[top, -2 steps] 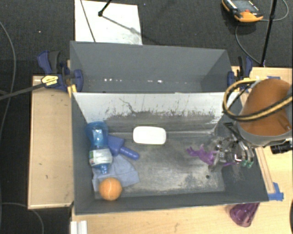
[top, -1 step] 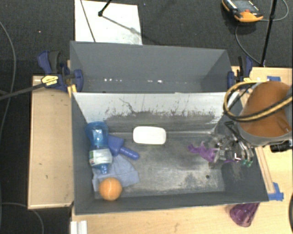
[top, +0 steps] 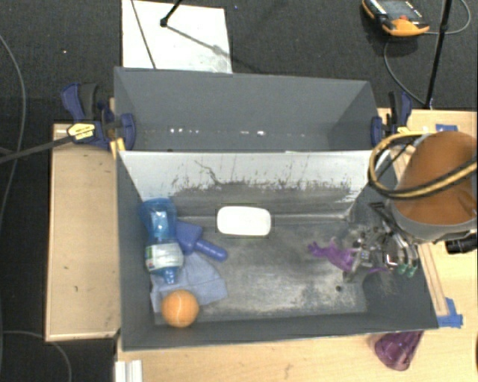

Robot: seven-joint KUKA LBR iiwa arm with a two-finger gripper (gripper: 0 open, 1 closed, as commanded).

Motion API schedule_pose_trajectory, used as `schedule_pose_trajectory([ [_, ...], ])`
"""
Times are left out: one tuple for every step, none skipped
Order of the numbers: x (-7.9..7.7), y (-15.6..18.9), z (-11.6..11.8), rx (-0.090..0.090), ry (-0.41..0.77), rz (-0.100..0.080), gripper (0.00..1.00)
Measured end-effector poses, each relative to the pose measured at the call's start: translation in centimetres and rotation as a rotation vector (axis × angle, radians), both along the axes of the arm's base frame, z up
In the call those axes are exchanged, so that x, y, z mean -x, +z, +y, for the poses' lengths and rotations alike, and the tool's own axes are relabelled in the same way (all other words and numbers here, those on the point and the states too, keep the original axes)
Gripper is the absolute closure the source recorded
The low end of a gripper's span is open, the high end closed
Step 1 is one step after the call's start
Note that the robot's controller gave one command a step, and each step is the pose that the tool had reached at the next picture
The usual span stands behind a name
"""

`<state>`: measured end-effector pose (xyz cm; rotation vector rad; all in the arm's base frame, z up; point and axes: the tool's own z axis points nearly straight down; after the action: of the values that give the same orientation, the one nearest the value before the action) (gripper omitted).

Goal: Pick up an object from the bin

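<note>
Grey bin point(top: 284, 295), jaws beside purple toy point(top: 334, 254), grip unclear, white oval point(top: 243, 222) nearby

The place looks like a robotics lab. A grey metal bin point(top: 246, 112) fills the middle of the frame with dark carpet point(top: 52, 45) around it, and a robot arm point(top: 441, 186) hung with looped wires reaches in from the right. A loose cable point(top: 33, 148) trails over the floor at left, and an orange-and-black device point(top: 396, 15) lies at upper right.

purple obj point(top: 332, 254) half hidden behind pincer point(top: 360, 261), blue cloth point(top: 209, 284) partly under bottle point(top: 160, 239)
</note>
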<state>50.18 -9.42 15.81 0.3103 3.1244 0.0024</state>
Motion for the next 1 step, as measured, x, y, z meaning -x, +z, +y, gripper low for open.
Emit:
schedule_pose_trajectory([
  [-0.61,-0.03,-0.71,0.008,-0.007,-0.040,1.00],
])
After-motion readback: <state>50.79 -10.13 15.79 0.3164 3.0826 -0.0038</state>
